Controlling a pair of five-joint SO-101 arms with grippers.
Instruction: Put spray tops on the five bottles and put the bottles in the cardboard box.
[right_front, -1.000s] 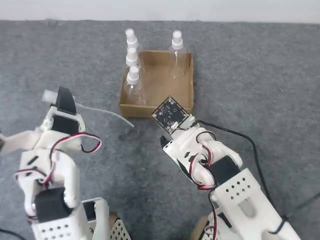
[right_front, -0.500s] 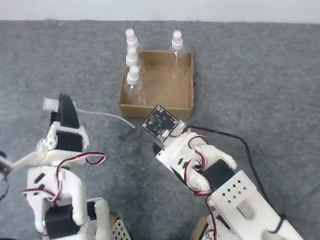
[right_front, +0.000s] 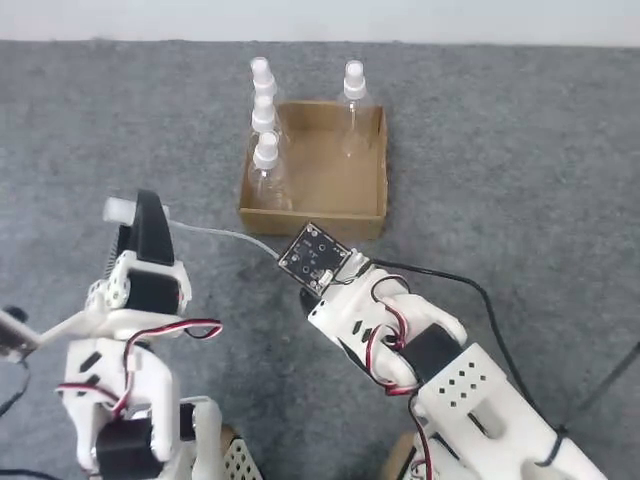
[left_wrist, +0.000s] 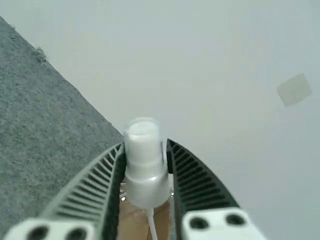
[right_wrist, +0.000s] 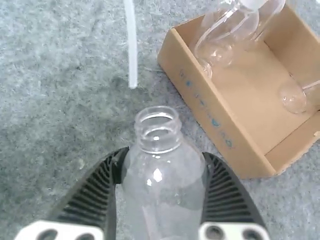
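Note:
My left gripper (left_wrist: 145, 162) is shut on a white spray top (left_wrist: 145, 155), held above the carpet at the left; the spray top (right_front: 118, 210) has a thin dip tube (right_front: 225, 236) that trails toward the right arm. In my right gripper (right_wrist: 160, 165), which is shut, stands a clear bottle (right_wrist: 160, 175), upright with its neck open. It is just in front of the cardboard box (right_wrist: 210, 107). The cardboard box (right_front: 378, 165) holds several bottles with spray tops, such as one (right_front: 266, 160) by its left wall and one (right_front: 354, 85) at the far right corner.
Grey carpet (right_front: 520, 150) covers the table. The right arm's wrist board (right_front: 315, 256) hides its bottle from above. A black cable (right_front: 480, 295) runs along the right arm. The dip tube's end (right_wrist: 131, 60) lies near the bottle's mouth.
The right arm has carried its bottle leftward, away from the box front. The left arm has brought the spray top nearer and to the right, so the tube's end is close to the bottle.

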